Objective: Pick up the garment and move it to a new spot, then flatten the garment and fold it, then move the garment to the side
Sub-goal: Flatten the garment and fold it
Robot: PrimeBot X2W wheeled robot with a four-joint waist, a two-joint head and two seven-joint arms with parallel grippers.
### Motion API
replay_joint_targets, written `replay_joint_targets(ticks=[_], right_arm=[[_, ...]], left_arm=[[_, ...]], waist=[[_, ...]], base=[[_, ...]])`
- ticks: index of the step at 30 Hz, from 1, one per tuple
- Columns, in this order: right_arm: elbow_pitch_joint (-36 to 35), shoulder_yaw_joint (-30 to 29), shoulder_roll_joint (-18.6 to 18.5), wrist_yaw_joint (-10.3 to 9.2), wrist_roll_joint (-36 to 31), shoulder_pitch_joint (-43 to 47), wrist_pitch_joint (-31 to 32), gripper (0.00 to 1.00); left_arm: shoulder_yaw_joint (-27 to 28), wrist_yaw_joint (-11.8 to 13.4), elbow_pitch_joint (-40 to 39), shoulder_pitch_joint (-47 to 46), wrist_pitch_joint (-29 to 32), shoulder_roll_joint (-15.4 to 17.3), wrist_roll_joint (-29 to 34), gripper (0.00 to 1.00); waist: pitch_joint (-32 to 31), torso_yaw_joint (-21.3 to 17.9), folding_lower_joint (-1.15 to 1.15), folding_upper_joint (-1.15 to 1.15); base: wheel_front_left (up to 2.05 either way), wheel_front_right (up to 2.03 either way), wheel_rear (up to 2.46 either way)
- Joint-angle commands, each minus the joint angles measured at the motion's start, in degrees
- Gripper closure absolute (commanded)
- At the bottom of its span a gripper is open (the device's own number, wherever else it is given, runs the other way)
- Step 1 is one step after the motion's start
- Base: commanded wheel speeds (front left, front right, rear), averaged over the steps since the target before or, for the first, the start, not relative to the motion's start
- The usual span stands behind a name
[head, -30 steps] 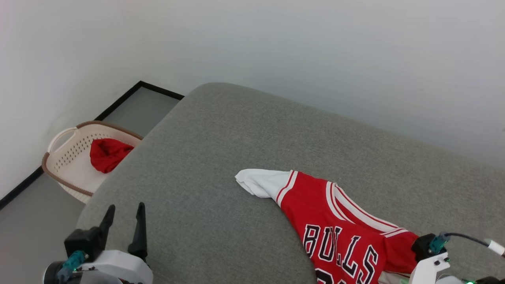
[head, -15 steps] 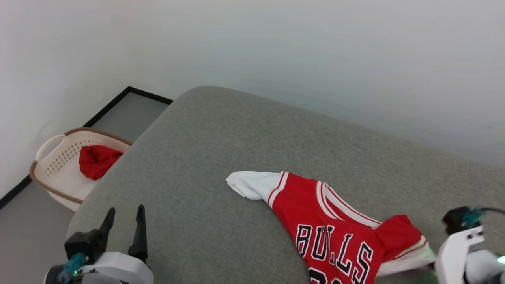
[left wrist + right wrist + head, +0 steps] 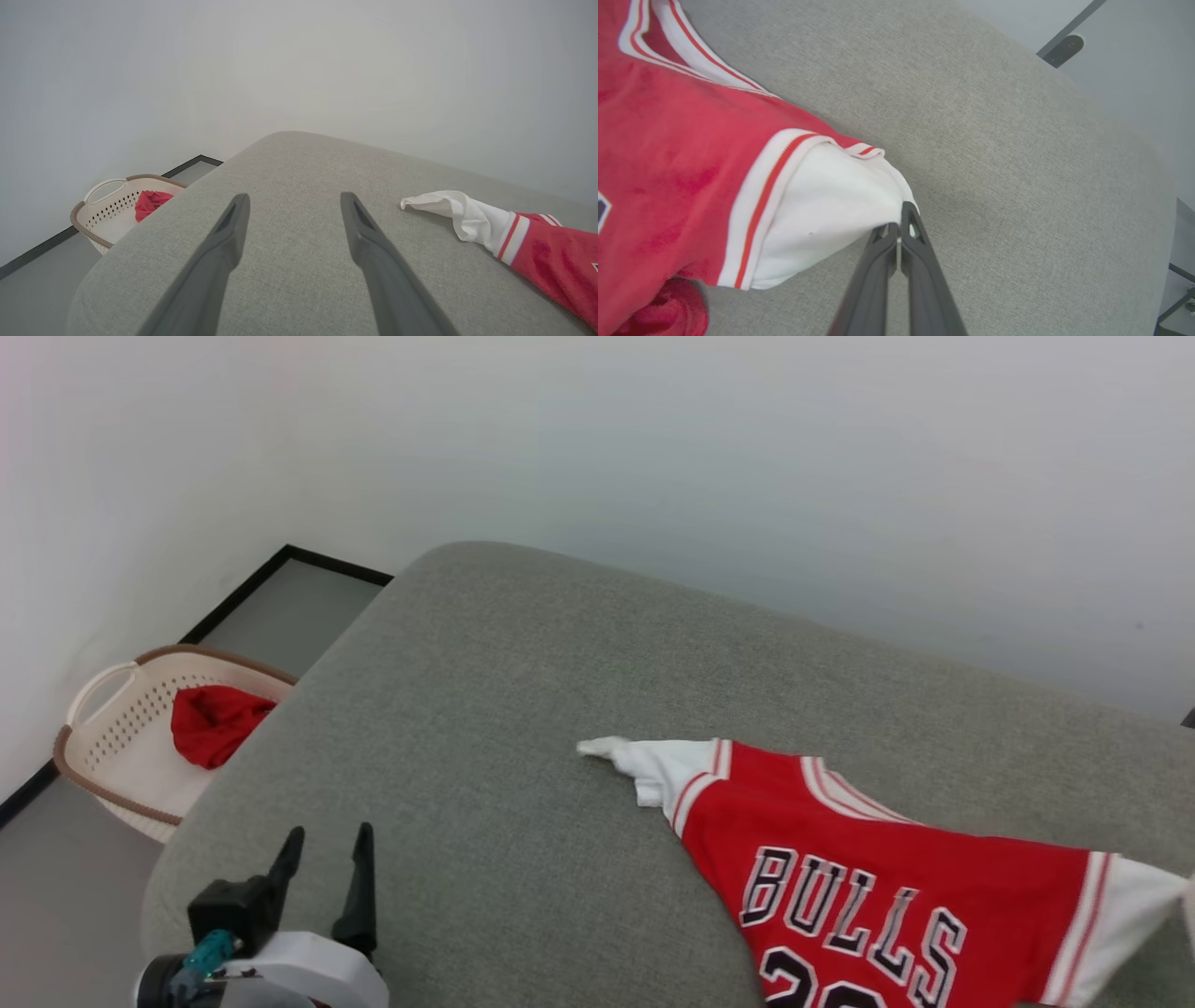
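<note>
Far left of the left claw, a cream basket [image 3: 103, 747] is seen on the floor [image 3: 56, 915]. Its right side is hidden behind the rounded corner of the grey cushion [image 3: 523, 691]. A plain red cloth [image 3: 213, 723] is bunched inside, partly covered by that corner.

The left claw [image 3: 331, 831] is held low over the cushion's near left corner. Its fingers are spread wide apart with nothing between them, and its wrist is cut off by the bottom frame edge. Ahead and to the right of this claw, bare grey fabric is left open up to the far edge by the wall [image 3: 653, 448].

The garment [image 3: 840, 868] is laid on the cushion well right of the left claw, with one white sleeve tip pointed toward it and well apart from it. "BULLS" is readable, but the number below is cut by the frame and the hem is out of frame. The other white sleeve is stretched to the right frame edge.

In the right wrist view, the right claw [image 3: 900, 219] is pressed together on the edge of that white sleeve. How much cloth is pinched is hidden by the fingers. Right of this claw, open cushion is seen up to its rounded edge. Beyond that edge a dark fitting [image 3: 1062, 49] is too small to identify.
</note>
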Motion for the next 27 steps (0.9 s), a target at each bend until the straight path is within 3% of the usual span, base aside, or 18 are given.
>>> replay_joint_targets(ticks=[1, 4, 16, 17, 18, 19, 27], right_arm=[[0.5, -0.7, -0.7, -0.03, -0.5, -0.8, -0.6, 1.00], [2.7, -1.8, -1.4, -0.04, -1.1, -0.9, -1.3, 1.00], [12.7, -4.1, 1.6, -0.04, -2.7, -3.0, -6.6, 1.00], [12.9, -3.5, 1.7, -0.04, -3.0, -3.4, -7.2, 0.66], [13.1, -3.3, 1.6, -0.04, -3.3, -3.9, -7.8, 0.04], [13.4, -3.0, 1.6, -0.04, -3.5, -4.3, -8.1, 0.00], [11.5, 0.3, 1.0, -0.04, -2.9, -5.8, -10.3, 0.00]], left_arm=[[-0.5, -0.2, 0.2, -0.6, -0.1, 0.2, 0.1, 0.00], [-1.6, -0.2, 0.5, -1.1, -0.1, 0.7, -0.5, 0.00], [-4.7, -0.2, 2.1, -2.6, -0.1, 1.3, -2.4, 0.00], [-4.9, -0.2, 2.2, -2.8, -0.1, 1.4, -2.5, 0.00], [-4.9, -0.2, 2.4, -3.0, -0.1, 1.6, -2.6, 0.00], [-4.9, -0.2, 2.5, -3.2, -0.1, 1.8, -2.5, 0.00], [-4.2, -0.2, 2.6, -2.2, -0.1, 2.6, -3.0, 0.00]], waist=[[0.2, 0.2, 0.00, 0.00], [0.6, 0.5, 0.00, 0.00], [2.6, 0.2, 0.00, 0.00], [2.6, 0.0, 0.00, 0.00], [2.6, -0.3, 0.00, 0.00], [2.5, -0.6, 0.00, 0.00], [1.1, -4.2, 0.00, 0.00]], base=[[0.00, 0.00, 0.00], [0.00, 0.00, 0.00], [0.00, 0.00, 0.00], [0.00, 0.00, 0.00], [0.00, 0.00, 0.00], [0.00, 0.00, 0.00], [0.00, 0.00, 0.00]])
